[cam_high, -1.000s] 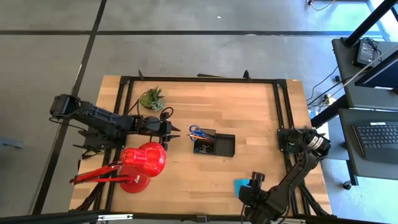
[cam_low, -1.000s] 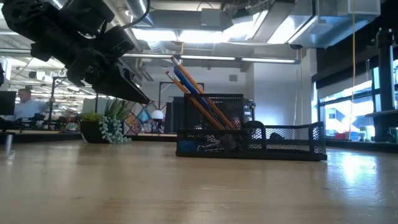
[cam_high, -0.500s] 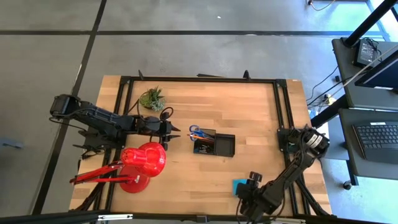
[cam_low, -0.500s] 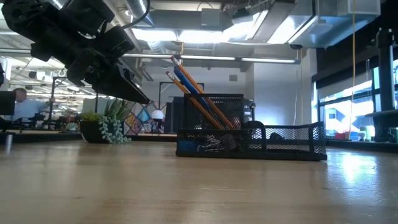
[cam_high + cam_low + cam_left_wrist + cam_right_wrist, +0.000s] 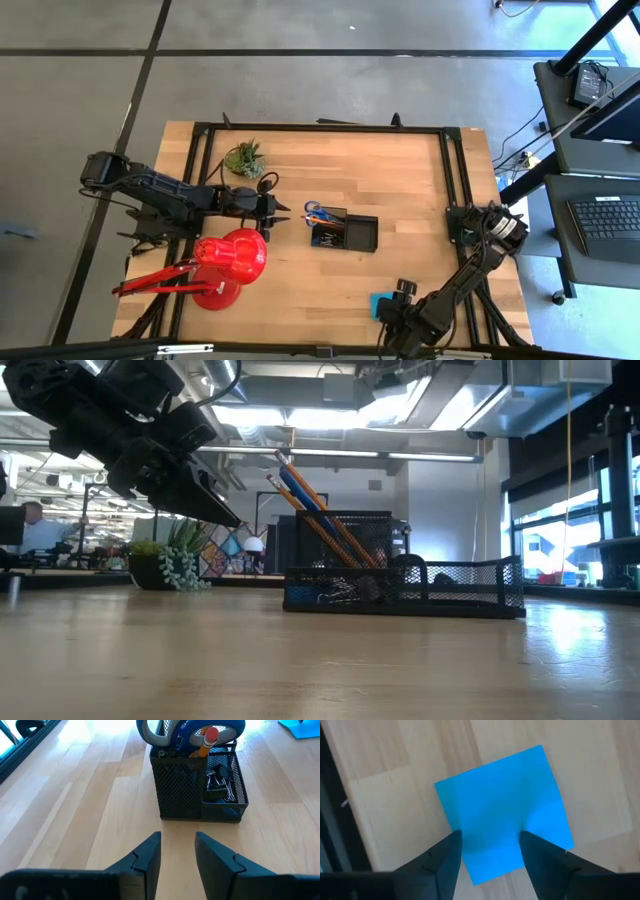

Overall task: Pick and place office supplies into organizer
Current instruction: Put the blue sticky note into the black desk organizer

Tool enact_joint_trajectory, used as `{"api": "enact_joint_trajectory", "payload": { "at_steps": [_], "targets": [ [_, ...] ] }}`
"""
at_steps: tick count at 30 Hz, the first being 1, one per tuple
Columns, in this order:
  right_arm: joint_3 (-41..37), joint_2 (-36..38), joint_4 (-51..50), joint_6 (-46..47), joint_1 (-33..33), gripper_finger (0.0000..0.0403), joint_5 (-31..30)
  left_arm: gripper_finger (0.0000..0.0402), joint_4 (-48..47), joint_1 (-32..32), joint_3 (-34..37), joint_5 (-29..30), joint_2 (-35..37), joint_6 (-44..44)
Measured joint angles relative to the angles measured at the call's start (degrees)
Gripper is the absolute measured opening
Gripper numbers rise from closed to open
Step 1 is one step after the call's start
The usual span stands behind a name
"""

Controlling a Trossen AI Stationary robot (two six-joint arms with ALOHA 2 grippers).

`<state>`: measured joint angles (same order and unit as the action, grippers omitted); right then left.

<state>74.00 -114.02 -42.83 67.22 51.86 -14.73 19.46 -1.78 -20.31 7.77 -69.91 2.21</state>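
Note:
The cyan square note pad [image 5: 500, 810] lies flat on the wood near the table's near right edge [image 5: 380, 303]. My right gripper [image 5: 491, 851] hangs over it, pointing steeply down, open, with one finger over each side of the pad's nearer part. The black mesh organizer [image 5: 345, 229] stands mid-table; blue-handled scissors [image 5: 200, 727], an orange pencil [image 5: 207, 740] and black binder clips [image 5: 220, 772] sit in it. My left gripper [image 5: 177, 851] hovers open a short way left of the organizer [image 5: 197, 790], with nothing between its fingers.
A red desk lamp [image 5: 225, 262] stands near the table's near left, close to my left arm. A small green potted plant [image 5: 245, 158] is at the far left. Black frame rails [image 5: 455, 170] run along the table's edges. Bare wood lies between organizer and note pad.
My right gripper has come down and a little toward the table's left edge, tipping more steeply downward over the note pad. My left arm and the organizer have kept still.

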Motion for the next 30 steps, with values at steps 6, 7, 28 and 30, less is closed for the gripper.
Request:
{"api": "enact_joint_trajectory", "payload": {
  "at_steps": [6, 7, 28, 30],
  "targets": [
    [-0.3, 0.0, -0.6, -0.5, -1.2, 0.0204, 0.0, 0.0113, 0.0, 0.0, 0.0, -0.4, 0.0, 0.0],
    [-0.3, 0.0, -0.6, -0.5, -1.8, 0.0204, 0.0, 0.0113, 0.0, 0.0, 0.0, -0.4, 0.0, 0.0],
    [-0.3, -2.9, 18.6, -30.5, -20.7, 0.0204, -0.7, 0.0113, 0.0, -1.9, 0.0, -19.6, 0.0, -0.9],
    [-0.2, -3.8, 22.3, -33.4, -22.2, 0.0204, -0.7, 0.0113, 0.0, -3.0, 0.0, -19.6, 0.0, 0.0]
  ]
}}
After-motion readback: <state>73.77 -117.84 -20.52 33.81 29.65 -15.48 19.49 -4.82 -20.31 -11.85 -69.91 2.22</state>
